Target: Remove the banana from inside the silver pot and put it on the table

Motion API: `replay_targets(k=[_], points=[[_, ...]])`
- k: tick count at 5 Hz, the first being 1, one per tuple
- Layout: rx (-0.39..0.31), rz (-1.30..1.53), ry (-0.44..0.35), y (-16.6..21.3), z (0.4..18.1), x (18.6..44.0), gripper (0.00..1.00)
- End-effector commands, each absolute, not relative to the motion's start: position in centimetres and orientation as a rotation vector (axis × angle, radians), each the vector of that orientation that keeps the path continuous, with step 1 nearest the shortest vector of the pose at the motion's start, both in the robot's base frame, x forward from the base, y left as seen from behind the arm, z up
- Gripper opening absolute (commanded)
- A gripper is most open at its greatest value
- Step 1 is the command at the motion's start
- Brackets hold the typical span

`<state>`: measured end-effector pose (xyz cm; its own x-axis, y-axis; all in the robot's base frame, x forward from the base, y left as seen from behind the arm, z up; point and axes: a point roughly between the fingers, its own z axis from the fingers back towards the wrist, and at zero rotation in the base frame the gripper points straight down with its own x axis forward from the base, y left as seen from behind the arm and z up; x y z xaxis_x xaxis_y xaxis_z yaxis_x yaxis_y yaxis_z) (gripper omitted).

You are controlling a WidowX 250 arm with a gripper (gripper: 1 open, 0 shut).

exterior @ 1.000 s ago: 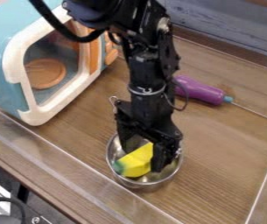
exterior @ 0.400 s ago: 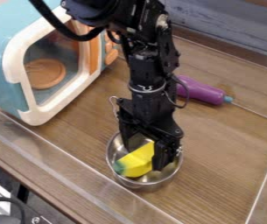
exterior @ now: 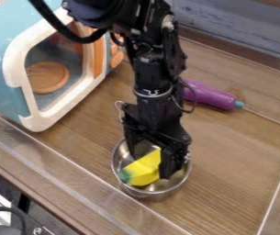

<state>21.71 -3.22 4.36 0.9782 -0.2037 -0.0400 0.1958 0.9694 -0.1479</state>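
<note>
We had the end effector pointed down into the silver pot, its black fingers spread wide, one to each side of the banana. The banana lay inside the pot, yellow with its green tip toward the pot's near left wall. We could not tell whether either finger touched it, since the dark fingers covered part of the fruit, but we saw no pinch on it. The pot sat on the brown wood-grain surface, near its clear raised rim. Behind the arm lay the purple eggplant, and the teal microwave stood to one side with its door closed.
</note>
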Motion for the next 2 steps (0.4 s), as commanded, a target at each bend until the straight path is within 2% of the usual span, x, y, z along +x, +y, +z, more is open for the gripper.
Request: replay_targets(k=[1,2], points=[[-0.148,-0.189,0.018,-3.04,5.09,22.06,1.0],[-0.15,-0.186,0.023,-2.98,5.1,22.02,1.0]])
